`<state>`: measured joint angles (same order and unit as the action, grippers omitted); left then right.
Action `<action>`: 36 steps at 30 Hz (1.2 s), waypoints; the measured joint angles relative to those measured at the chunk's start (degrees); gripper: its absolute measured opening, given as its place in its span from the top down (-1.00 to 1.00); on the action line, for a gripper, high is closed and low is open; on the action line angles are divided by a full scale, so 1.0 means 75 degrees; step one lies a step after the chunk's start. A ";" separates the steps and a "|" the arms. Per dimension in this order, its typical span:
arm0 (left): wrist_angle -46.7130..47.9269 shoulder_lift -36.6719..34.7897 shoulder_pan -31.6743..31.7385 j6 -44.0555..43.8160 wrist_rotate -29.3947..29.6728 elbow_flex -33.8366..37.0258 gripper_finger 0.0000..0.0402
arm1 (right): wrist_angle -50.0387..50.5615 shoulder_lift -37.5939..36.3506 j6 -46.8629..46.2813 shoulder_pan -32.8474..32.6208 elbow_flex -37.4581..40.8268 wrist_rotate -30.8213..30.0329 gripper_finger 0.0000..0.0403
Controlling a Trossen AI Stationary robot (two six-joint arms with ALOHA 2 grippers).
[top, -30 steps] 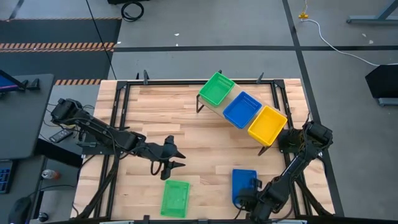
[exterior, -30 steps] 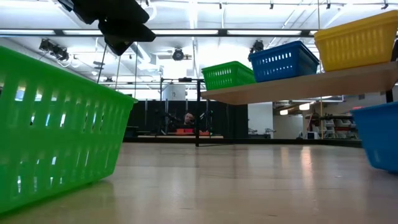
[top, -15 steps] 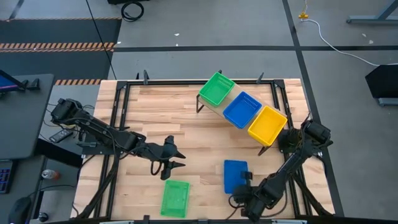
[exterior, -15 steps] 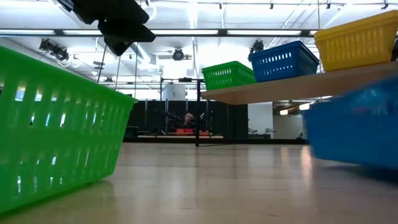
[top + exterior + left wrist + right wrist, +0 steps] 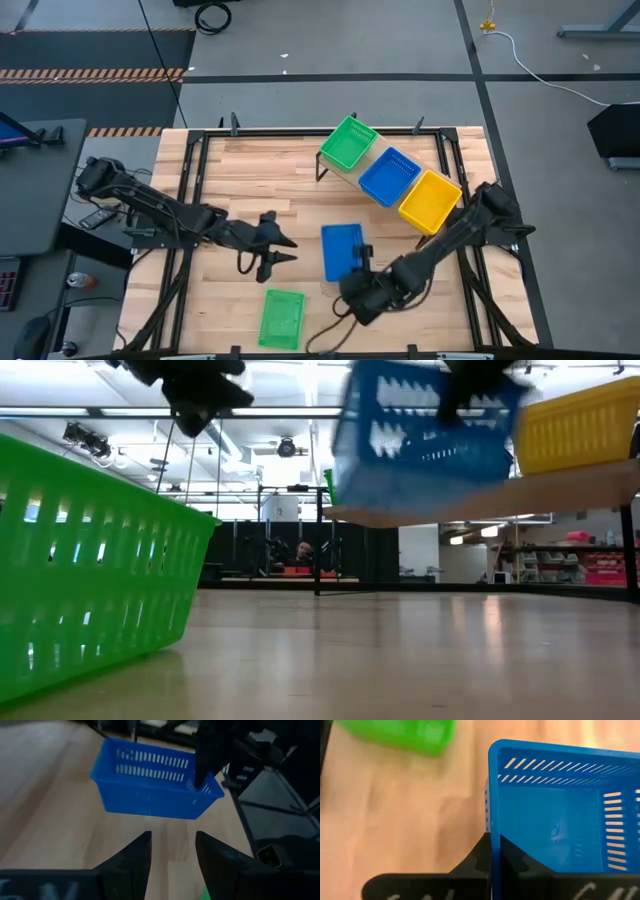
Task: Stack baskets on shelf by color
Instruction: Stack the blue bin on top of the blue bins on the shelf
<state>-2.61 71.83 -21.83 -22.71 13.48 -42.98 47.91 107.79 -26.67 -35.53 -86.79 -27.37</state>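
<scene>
Lift-off has happened: a second ago the blue basket (image 5: 341, 250) lay on the table at lower right of the high view; now the right gripper (image 5: 358, 283) has it clenched by one wall and carries it, airborne, at lower centre, toward the shelf (image 5: 372, 178). That puts it on course for the blue basket on the shelf (image 5: 389, 176), between green and yellow. The left gripper (image 5: 277, 250), fingers apart, hovers left of centre above the green basket (image 5: 281, 319), which remains on the table.

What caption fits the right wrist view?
Right gripper pinching a blue basket's wall above the wooden tabletop.
</scene>
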 joint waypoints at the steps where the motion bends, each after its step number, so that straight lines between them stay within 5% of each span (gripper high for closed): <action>1: 0.0006 -0.0115 0.0032 0.0034 0.0002 0.0000 0.21 | 0.0363 0.0000 0.0145 0.0103 -0.0362 -0.0069 0.95; 10: 0.0200 -0.0795 0.0068 0.1222 0.0244 -0.0003 0.31 | 0.4222 -0.0006 0.0038 0.0968 -0.3695 -0.0814 0.93; 15: 0.0190 -0.0813 0.0077 0.2272 0.0405 -0.0003 0.35 | 0.5672 -0.0023 -0.0666 0.1612 -0.4700 -0.0838 0.95; 25: 0.0055 -0.1099 0.0068 0.3284 0.1863 -0.0058 0.36 | 0.5601 -0.0345 -0.0834 0.3150 -0.4553 -0.0806 0.95; 36: 0.0428 -0.1506 -0.0385 0.2911 0.1916 -0.0052 0.36 | 0.5608 -0.1568 -0.0980 0.3648 -0.3517 -0.0221 0.94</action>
<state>0.60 60.53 -24.72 -0.88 27.86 -43.38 89.97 96.02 -34.03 -8.18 -113.17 -29.03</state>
